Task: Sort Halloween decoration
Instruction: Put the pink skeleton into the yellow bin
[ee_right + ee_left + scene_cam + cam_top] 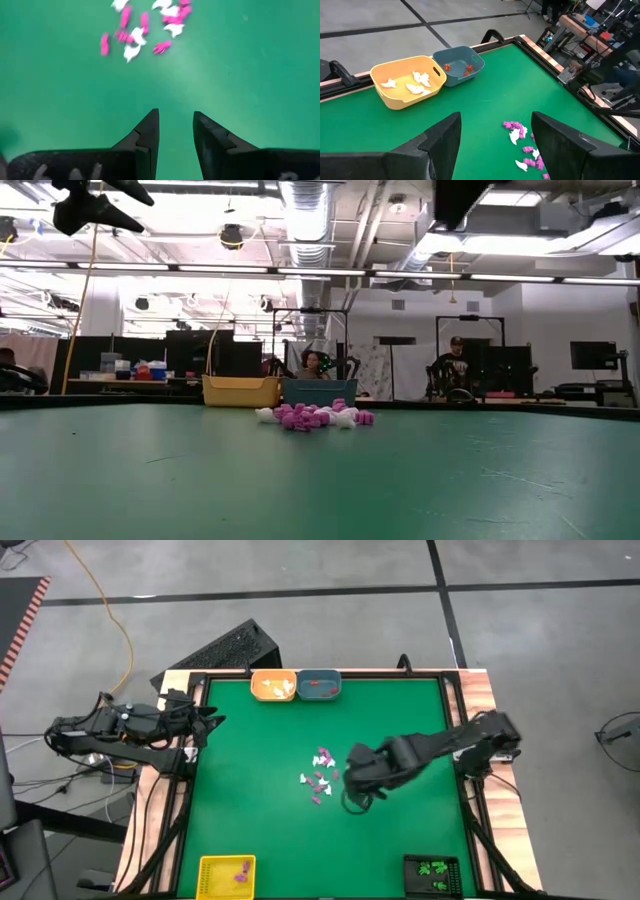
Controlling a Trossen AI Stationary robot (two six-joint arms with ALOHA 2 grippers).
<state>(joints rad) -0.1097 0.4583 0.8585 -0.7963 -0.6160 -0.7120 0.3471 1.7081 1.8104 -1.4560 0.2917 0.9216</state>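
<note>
Trinkets: loose cluster of tiny pink-purple and white pieces at mat centre, some touching, none held. Low view shows the cluster as a small heap, purple pieces piled with a white one at the left end. Right wrist view shows them scattered flat, white ones ghost-like, pink ones stubby.

Right gripper hangs over the mat just at 4 o'clock of the cluster; wrist view shows its fingers parted by a narrow gap, nothing between, bare green below. Left gripper waits at the mat's 9 o'clock edge, well apart from the cluster; fingers spread wide, empty.

Only the left wrist view shows tray contents clearly: orange tray holds four white pieces, blue tray touching it holds a few orange-red ones. High view places both at 12 o'clock, yellow tray at 7 o'clock with a couple of purple pieces, black tray at 5 o'clock with green pieces. Low view alone shows people seated in the room behind.
</note>
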